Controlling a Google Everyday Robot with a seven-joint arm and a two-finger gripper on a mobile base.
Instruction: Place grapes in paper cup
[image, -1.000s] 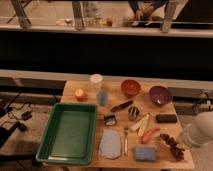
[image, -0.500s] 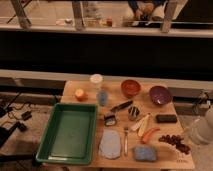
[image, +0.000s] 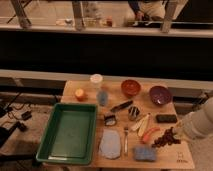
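The grapes (image: 166, 138), a dark reddish-brown bunch, are held in my gripper above the wooden table (image: 70, 87) at the front right, beside an orange carrot (image: 150, 134). The white paper cup (image: 96, 80) stands upright at the back of the table, left of centre, just behind a blue-grey tumbler (image: 102, 96). My white arm (image: 200, 124) reaches in from the right edge. My gripper (image: 177, 131) is at its left tip, holding the grapes, far from the paper cup.
A green tray (image: 54, 150) fills the table's left side. An orange bowl (image: 131, 88) and a purple bowl (image: 160, 95) stand at the back right. An orange fruit (image: 80, 94), a fork (image: 125, 139), a blue sponge (image: 145, 153) and a black block (image: 166, 118) also lie about.
My arm has moved a little to the left, carrying the grapes with it. The other things have not moved.
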